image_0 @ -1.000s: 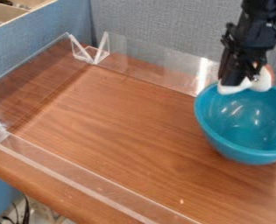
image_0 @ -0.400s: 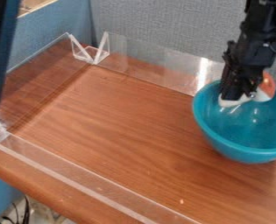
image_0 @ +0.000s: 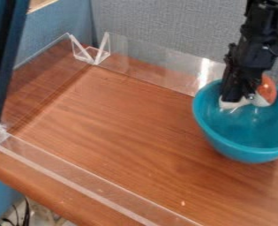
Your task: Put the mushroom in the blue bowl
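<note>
Hanging straight down from the top right corner of the view, the black arm carries its gripper (image_0: 240, 95) just over the rim of the blue bowl (image_0: 236, 139), at about the bowl's twelve o'clock. The jaws are pressed together on the mushroom (image_0: 258, 93), which sits right at the fingertips rather than lying loose. Its cream-white stem pokes out below and to the four o'clock side of the dark fingers, and the orange-red cap shows at roughly three o'clock from the gripper, tilted out to the right. The mushroom hangs inside the bowl's upper opening, above the glossy teal interior; whether it touches the inner wall cannot be told from this angle.

The bowl itself rests on the wooden table (image_0: 117, 124), at the three o'clock edge of the picture, partly cut off by the frame. A clear acrylic barrier (image_0: 141, 62) runs along the table's far and near edges. A grey partition (image_0: 165, 22) stands behind, at twelve o'clock, and a dark vertical bar (image_0: 2, 71) crosses the nine o'clock side.
</note>
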Controlling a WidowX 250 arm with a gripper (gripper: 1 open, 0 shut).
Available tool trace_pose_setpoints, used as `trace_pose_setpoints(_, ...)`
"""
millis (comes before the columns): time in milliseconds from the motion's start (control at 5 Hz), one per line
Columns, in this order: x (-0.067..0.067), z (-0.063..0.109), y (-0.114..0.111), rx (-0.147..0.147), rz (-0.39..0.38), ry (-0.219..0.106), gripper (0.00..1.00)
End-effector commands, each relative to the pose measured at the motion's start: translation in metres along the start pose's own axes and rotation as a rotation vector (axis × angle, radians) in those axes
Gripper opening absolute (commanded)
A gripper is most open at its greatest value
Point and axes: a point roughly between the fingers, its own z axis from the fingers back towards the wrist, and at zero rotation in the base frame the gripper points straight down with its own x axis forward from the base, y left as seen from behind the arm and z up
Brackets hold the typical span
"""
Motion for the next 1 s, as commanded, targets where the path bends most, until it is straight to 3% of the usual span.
trace_pose_setpoints(0, 0.000, 0.018, 0.007, 0.049, -0.003, -0.056, 0.00)
trace_pose_setpoints(200, 0.000, 0.011, 0.003, 0.050, -0.029, -0.056, 0.00)
trace_pose_setpoints(800, 0.005, 0.015, 0.025, 0.057, -0.112, -0.053, 0.00)
